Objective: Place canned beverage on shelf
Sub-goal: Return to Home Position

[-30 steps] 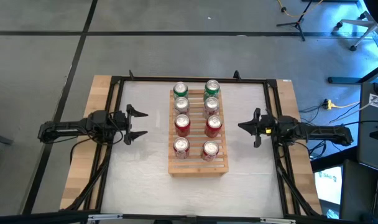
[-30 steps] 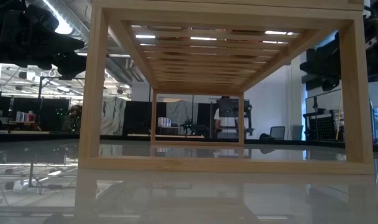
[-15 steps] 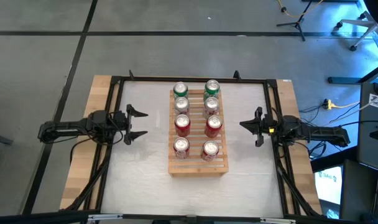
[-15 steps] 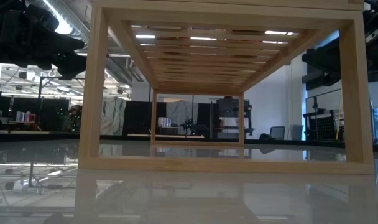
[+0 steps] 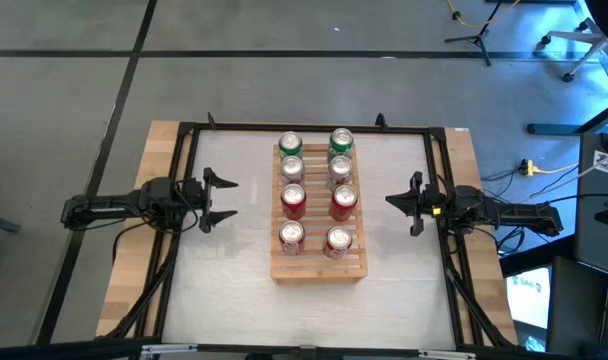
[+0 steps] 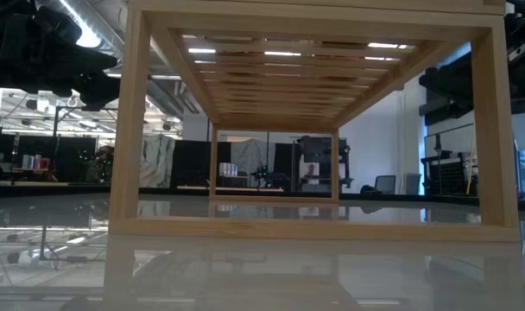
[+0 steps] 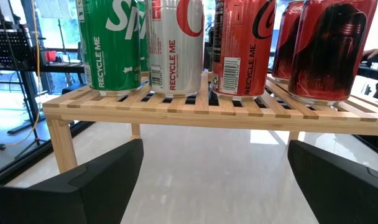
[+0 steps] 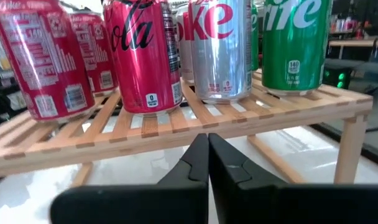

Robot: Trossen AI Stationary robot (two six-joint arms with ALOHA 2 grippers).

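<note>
Apparently the job is finished: eight cans (image 5: 292,199) stand upright, tops up, in two rows of four on the shelf (image 5: 319,268), with none seen off it. The shelf's long axis lies across the line joining the grippers. Left of the shelf, the left gripper (image 5: 224,198) gapes wide and empty. Right of the shelf, the right gripper (image 5: 392,201) is pinched closed on nothing.

Two matte-black arms flank the shelf (image 5: 319,268).
Left of the shelf, the left arm (image 5: 114,210) is slim, jointed and dark throughout; its left gripper (image 5: 229,198) has broad, flat black fingers (image 7: 96,180). Right of the shelf, the right arm (image 5: 514,215) matches, with a small yellow mark (image 5: 436,210) just behind the right gripper (image 5: 394,202), whose black fingers (image 8: 183,180) have bevelled inner edges.
</note>
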